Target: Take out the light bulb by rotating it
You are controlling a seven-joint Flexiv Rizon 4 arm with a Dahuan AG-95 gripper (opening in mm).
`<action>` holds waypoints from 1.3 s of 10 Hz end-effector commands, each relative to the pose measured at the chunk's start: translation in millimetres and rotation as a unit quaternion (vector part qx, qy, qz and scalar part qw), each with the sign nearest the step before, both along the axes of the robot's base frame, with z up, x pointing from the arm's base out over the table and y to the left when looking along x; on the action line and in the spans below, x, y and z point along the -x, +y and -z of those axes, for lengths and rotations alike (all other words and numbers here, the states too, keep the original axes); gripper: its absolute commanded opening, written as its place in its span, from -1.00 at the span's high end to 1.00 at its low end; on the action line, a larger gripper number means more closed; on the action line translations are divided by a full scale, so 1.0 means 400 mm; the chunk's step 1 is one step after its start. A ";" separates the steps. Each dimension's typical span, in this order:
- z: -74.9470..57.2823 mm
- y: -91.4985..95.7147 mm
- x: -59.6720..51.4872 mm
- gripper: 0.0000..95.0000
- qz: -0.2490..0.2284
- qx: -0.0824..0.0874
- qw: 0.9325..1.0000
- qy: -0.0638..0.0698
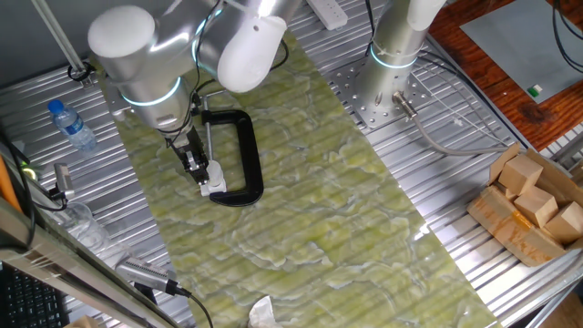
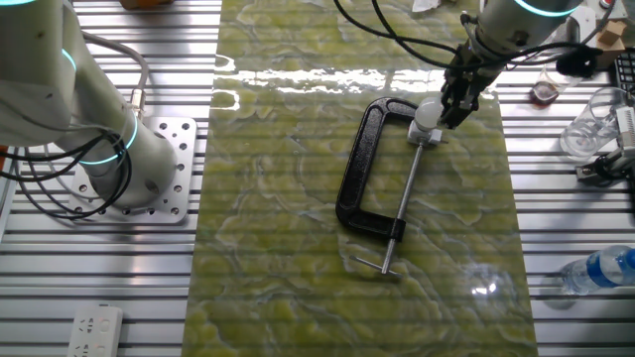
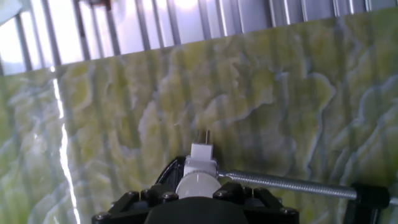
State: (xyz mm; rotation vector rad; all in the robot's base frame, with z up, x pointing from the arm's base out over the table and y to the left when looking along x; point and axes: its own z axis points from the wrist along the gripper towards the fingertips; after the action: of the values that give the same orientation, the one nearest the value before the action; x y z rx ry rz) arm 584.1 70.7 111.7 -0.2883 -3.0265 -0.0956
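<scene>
The small white light bulb point(image 3: 198, 185) sits in a white boxy socket point(image 3: 203, 155), which is held at one end of a black C-shaped clamp point(image 1: 248, 155) lying flat on the green marbled mat. My gripper point(image 3: 198, 194) comes down over the bulb, with a black finger tight against each side of it. In one fixed view the gripper point(image 1: 206, 173) is at the clamp's near end, and the bulb point(image 1: 217, 179) shows just beyond the fingers. In the other fixed view the bulb point(image 2: 427, 113) lies beside the gripper point(image 2: 444, 109), at the top of the clamp's screw rod point(image 2: 407, 193).
A second arm's base point(image 1: 387, 87) stands on a perforated plate beside the mat. A water bottle point(image 1: 71, 123) lies on the ribbed table to the left. A cardboard box of wooden blocks point(image 1: 533, 205) sits at the right. A clear glass point(image 2: 590, 124) stands near the mat's edge.
</scene>
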 end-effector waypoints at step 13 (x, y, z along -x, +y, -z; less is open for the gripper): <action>0.060 0.002 0.006 -0.20 -0.004 0.000 1.000 0.003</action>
State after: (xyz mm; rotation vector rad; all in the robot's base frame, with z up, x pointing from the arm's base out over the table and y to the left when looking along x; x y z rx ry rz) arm 582.2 71.4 86.9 -0.2791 -3.0216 -0.0915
